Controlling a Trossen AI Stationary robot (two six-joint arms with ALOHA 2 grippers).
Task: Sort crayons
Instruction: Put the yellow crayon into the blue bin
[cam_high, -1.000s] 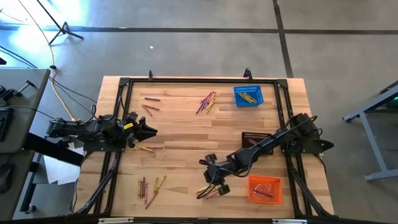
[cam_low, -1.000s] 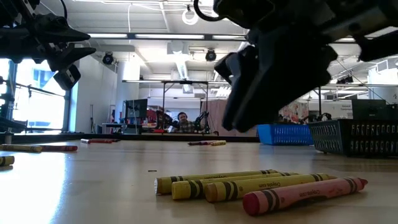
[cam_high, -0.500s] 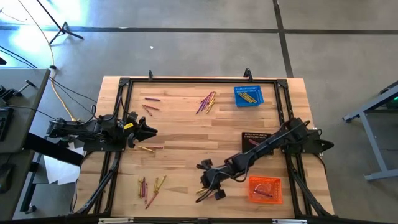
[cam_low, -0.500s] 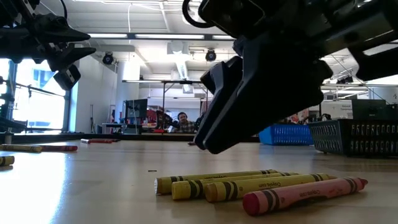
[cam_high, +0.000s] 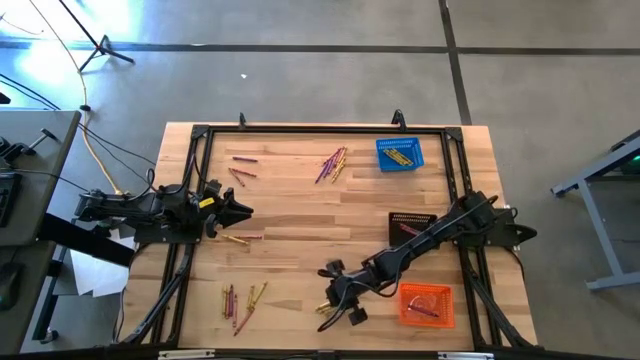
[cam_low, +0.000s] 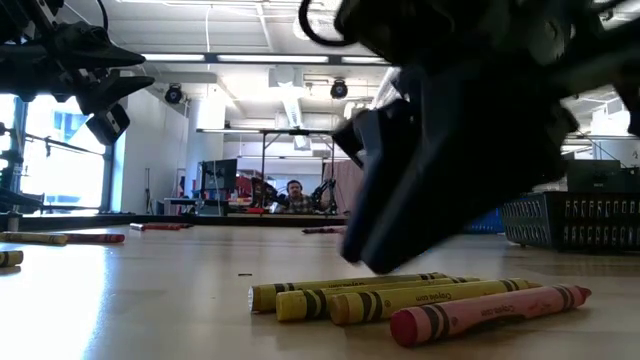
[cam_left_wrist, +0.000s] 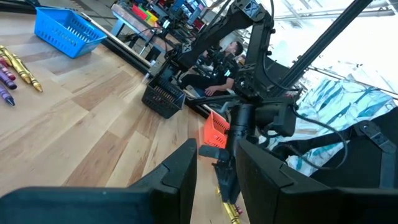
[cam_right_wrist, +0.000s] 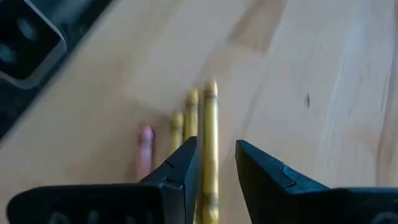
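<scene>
Three yellow crayons (cam_right_wrist: 194, 124) and a pink one (cam_right_wrist: 145, 144) lie side by side flat on the table near its front edge; the low view shows the same crayon group (cam_low: 400, 296). My right gripper (cam_right_wrist: 216, 163) is open and tipped down just over them, a finger on either side of one yellow crayon (cam_right_wrist: 211, 134); from above, the right gripper (cam_high: 338, 303) covers most of the group. I cannot tell whether a fingertip touches. My left gripper (cam_high: 245, 210) waits open at the table's left side, pointing level.
An orange basket (cam_high: 427, 305) stands right of the right gripper, a black basket (cam_high: 412, 222) beyond it, a blue basket (cam_high: 400, 153) at the far right. More crayons lie far middle (cam_high: 334, 162), far left (cam_high: 242, 168), left middle (cam_high: 240, 238) and near left (cam_high: 243, 298).
My right gripper has sunk and shifted a little toward the table's near edge, down onto the group of yellow and pink crayons. The crayons have not moved.
</scene>
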